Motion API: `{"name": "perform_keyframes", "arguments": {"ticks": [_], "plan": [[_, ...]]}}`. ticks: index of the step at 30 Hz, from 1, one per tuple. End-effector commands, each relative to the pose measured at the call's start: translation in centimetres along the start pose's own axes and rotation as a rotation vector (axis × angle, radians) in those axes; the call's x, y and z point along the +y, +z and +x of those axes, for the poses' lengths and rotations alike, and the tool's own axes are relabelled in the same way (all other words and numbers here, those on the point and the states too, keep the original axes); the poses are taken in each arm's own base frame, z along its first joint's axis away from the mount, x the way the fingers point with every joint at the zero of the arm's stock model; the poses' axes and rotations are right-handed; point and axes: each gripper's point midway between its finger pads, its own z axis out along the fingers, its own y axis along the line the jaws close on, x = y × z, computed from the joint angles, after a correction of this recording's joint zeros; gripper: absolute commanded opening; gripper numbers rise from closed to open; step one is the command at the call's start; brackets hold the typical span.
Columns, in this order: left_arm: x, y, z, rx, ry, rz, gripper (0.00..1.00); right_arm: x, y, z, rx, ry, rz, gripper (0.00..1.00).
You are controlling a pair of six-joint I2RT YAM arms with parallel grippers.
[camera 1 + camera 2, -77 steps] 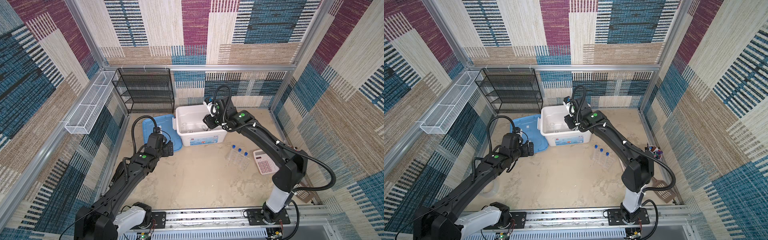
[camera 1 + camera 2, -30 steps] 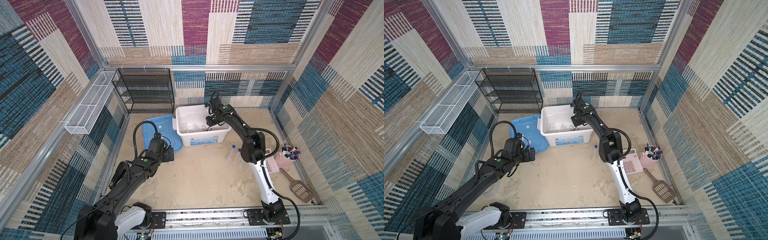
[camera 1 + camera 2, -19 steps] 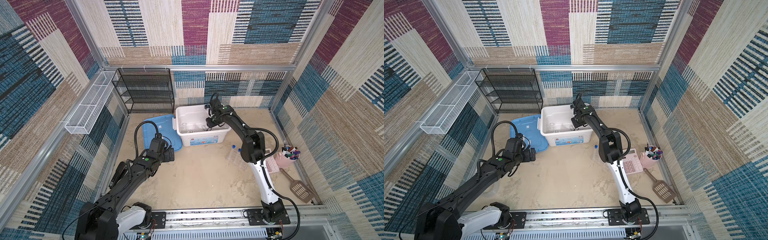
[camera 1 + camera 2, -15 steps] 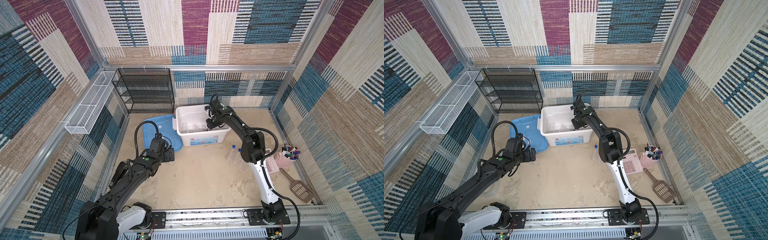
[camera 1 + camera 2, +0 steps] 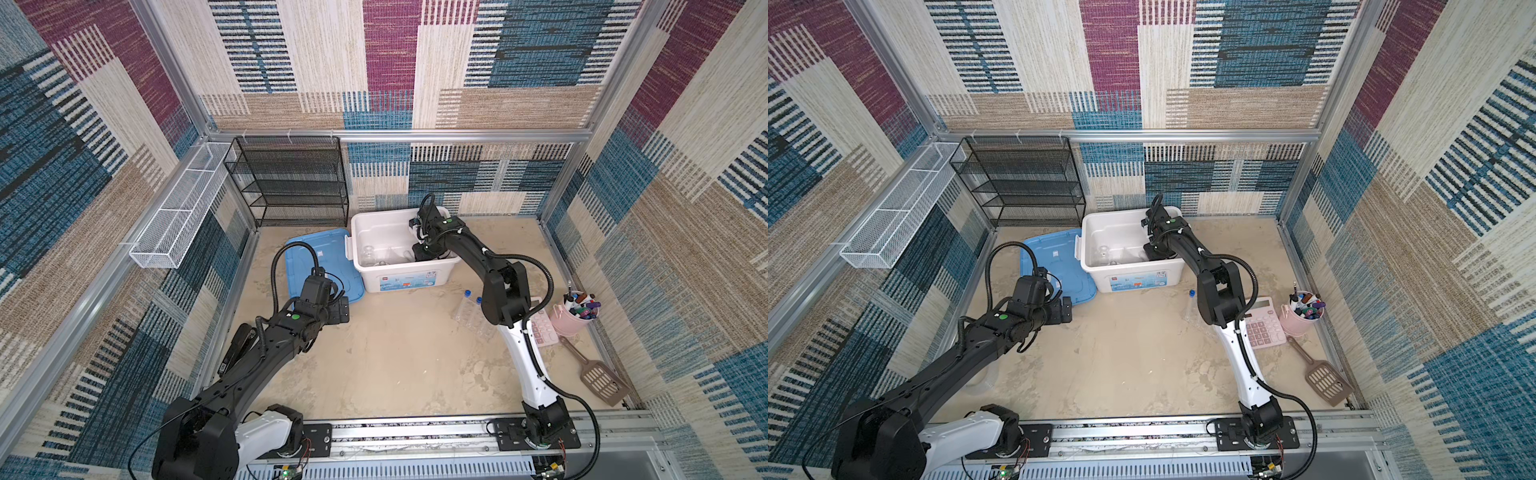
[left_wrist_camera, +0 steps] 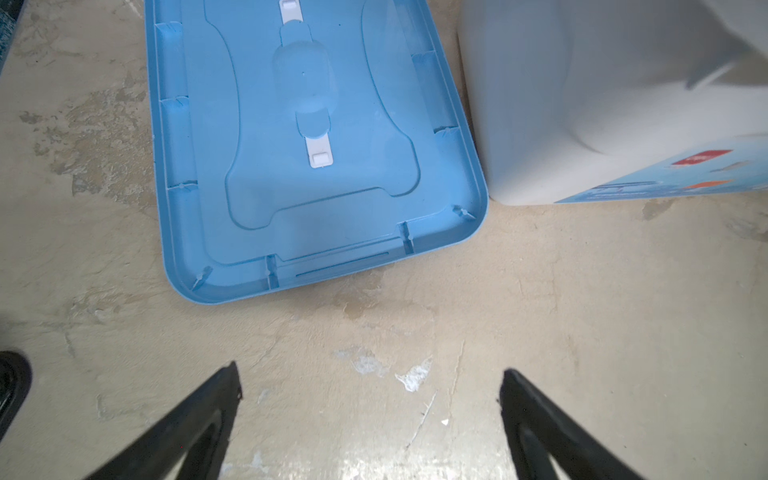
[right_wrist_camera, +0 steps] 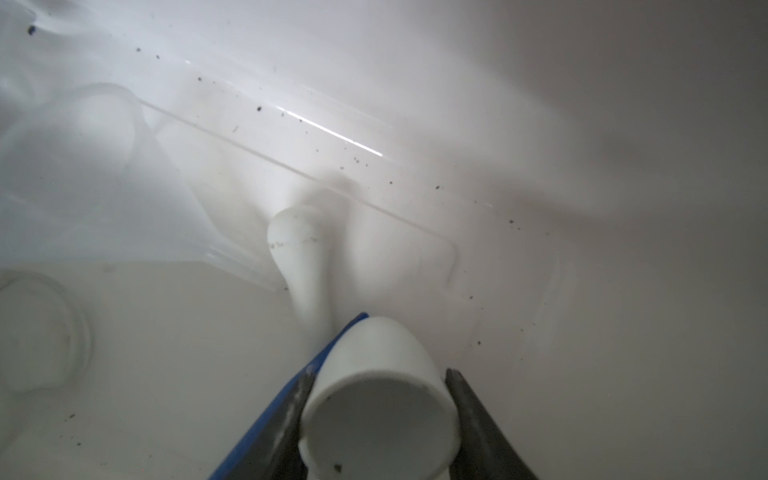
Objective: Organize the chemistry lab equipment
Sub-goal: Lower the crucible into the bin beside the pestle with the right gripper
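- Your left fingers [image 6: 216,395] stand wide apart with nothing between them, over bare counter [image 6: 374,332] just short of the lid's near edge.
- On your right, near the front, a brown scoop [image 5: 600,376] lies flat. Just behind it, the calculator [image 5: 1260,328] and the pink cup [image 5: 571,322] of markers sit side by side.
- Beside the calculator, the tubes [image 5: 466,301] stand upright in the rack [image 5: 473,324]. You can see two blue caps in a top view; the right arm's elbow covers the rest.
- The lid [image 6: 316,145] lies ribbed side up on the counter, just beside the bin [image 5: 399,282] on its left.
- Your right arm reaches down inside the bin at its right end.
- There your right fingers [image 7: 465,407] are clamped on the mortar [image 7: 374,415], one on each side, with its flat round end facing the wrist camera. You cannot tell whether it rests on the bin floor.
- The pestle [image 7: 299,257] lies on the bin floor just past the mortar, bulb end pointing away.
- The tweezers [image 7: 345,332] show as a blue strip alongside one finger; you cannot tell whether they touch it.
- Clear glassware [image 5: 374,255] sits in the bin's middle, too blurred for you to sort piece from piece.
- Farthest back, a black shelf [image 5: 291,183] stands at the rear wall and a white basket [image 5: 178,216] hangs on the left wall.
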Motion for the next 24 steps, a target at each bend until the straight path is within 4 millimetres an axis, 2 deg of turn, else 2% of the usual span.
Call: {"name": "perform_keyframes", "arguments": {"ticks": [1, 8, 15, 21, 24], "plan": [[0.2, -0.2, -0.5, -0.012, -0.043, -0.012, 0.99, 0.2, -0.7, -1.2, -0.048, -0.005, -0.009, 0.4], [0.9, -0.5, -0.3, -0.012, -0.05, -0.048, 0.99, 0.4, -0.7, -1.4, -0.055, -0.007, -0.019, 0.45], [1.3, -0.4, 0.0, -0.002, -0.059, -0.071, 0.99, 0.3, -0.7, -1.2, -0.052, -0.009, -0.016, 0.46], [1.3, -0.3, 0.1, 0.001, -0.064, -0.074, 0.99, 0.2, -1.4, -1.6, -0.072, -0.01, -0.01, 0.46], [1.4, -0.4, 0.1, 0.001, -0.064, -0.076, 0.99, 0.1, -1.9, -1.8, -0.084, -0.007, -0.005, 0.54]]}}
